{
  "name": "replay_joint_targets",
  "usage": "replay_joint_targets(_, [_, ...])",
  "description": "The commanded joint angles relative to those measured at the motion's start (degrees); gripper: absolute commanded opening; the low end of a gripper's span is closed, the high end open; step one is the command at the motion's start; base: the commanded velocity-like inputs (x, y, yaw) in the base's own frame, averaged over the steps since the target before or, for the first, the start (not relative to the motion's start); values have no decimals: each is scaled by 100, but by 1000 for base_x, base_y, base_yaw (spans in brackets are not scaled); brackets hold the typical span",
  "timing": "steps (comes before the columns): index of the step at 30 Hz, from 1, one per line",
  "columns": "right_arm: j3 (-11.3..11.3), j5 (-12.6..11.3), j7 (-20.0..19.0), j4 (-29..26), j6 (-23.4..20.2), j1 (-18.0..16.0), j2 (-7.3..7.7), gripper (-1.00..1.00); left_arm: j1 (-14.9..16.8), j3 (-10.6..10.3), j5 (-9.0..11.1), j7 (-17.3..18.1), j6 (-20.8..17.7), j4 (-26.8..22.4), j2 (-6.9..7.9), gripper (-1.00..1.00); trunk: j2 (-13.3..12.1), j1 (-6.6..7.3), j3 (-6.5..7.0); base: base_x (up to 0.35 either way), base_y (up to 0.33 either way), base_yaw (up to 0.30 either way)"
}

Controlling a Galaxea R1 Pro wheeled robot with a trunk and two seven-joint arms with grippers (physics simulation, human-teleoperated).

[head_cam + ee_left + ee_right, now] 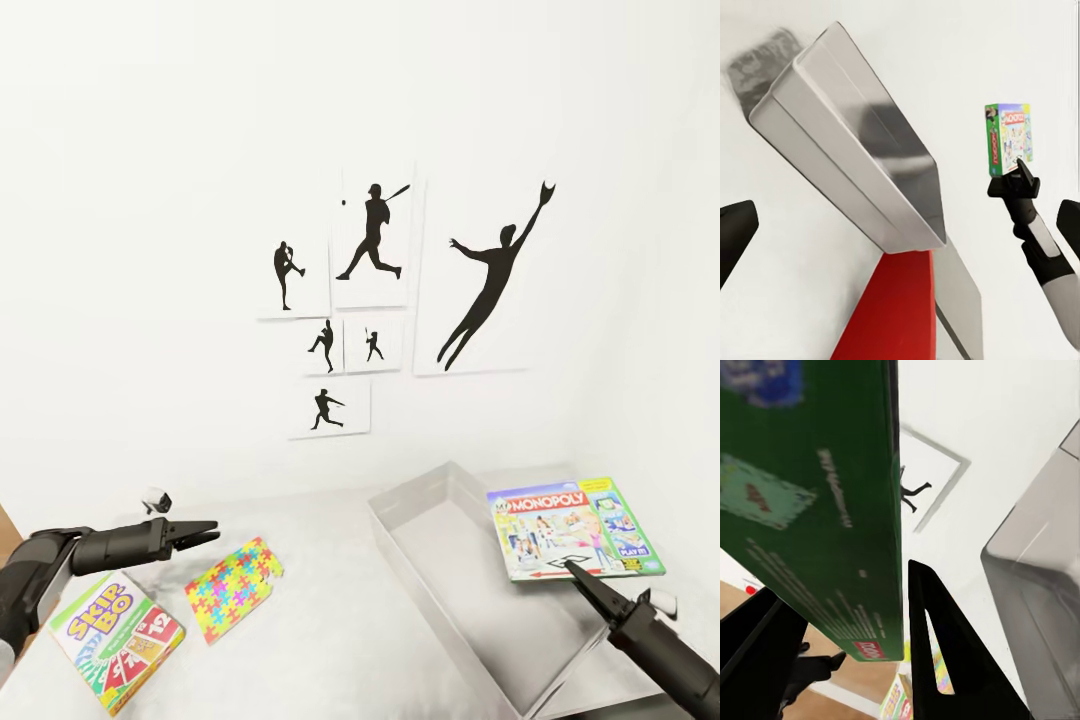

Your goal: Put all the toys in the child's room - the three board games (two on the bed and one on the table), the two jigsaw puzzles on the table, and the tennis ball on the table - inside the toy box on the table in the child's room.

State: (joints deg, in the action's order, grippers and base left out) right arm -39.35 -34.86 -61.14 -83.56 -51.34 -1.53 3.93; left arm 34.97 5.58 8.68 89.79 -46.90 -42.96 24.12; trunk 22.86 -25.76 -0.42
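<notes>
Two game boxes are showing. Monopoly box (572,530): right gripper (578,573) is clamping its near edge, holding it over the far right rim of the toy box (420,560) (grey bin on the table (320,640)). Skip-Bo box (115,637) and jigsaw puzzle (234,588) are lying flat on the table, left of the bin. Left gripper (205,533) is hovering above them, fingers apart, holding nothing.
</notes>
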Motion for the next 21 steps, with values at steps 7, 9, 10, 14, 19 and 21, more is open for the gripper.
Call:
replay_joint_targets(7, [-3,-12,-53,-11,-33,99,-217,-100,4,3,2,21,-54,15,-28,100,6,-2,-4,0,0,0])
replay_joint_targets(9, [-3,-12,-52,-11,-34,100,-222,-100,5,3,1,21,-50,15,-29,100,6,-2,-4,0,0,0])
replay_joint_targets(10, [-1,-12,-49,-8,-34,100,-224,-100,5,3,2,21,-49,16,-29,100,6,-2,-4,0,0,0])
replay_joint_targets(14, [115,-8,-36,67,-31,101,-222,-100,6,4,2,21,-47,16,-30,100,6,-2,-4,0,0,0])
replay_joint_targets(19, [277,-5,-24,113,-19,100,-218,-100,4,2,2,21,-47,13,-30,100,6,-2,-4,0,0,0])
replay_joint_targets(21, [343,-4,-20,118,-16,100,-218,-100,3,1,1,21,-47,15,-30,100,6,-2,-4,0,0,0])
